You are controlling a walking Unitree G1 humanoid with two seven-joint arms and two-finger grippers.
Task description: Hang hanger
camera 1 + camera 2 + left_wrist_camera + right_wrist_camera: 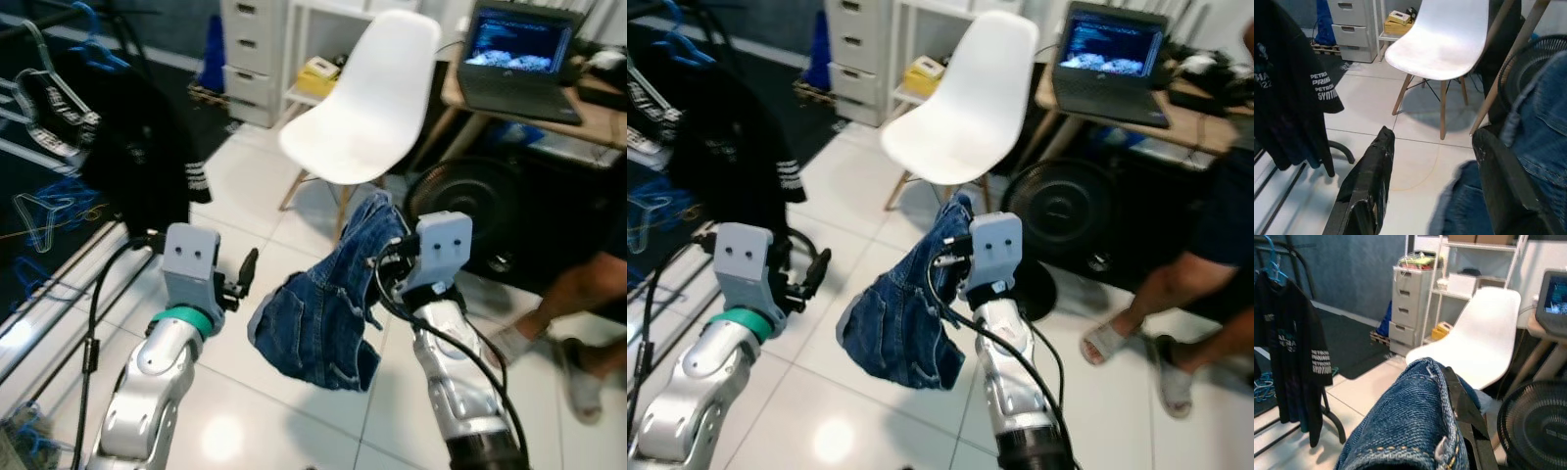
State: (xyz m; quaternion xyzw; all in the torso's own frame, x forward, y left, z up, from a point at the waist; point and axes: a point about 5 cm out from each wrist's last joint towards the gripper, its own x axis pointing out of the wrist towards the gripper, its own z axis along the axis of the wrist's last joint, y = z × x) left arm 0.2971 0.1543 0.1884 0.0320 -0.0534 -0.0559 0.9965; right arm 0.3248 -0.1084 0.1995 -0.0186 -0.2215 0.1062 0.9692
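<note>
Denim garment (328, 313) hangs from right gripper (384, 262), pinched at waistband, above floor w/ white chair (367, 93) behind. Left gripper (1432, 171) beside it, fingers spread, empty. I think best: turn slowly towards rack w/ black shirt (137, 147), keep pinch firm.

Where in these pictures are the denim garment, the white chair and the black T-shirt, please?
denim garment (323, 323), left eye view, middle of the hanging cloth.
white chair (367, 103), left eye view, its seat shell.
black T-shirt (1295, 342), right wrist view, its front.
</note>
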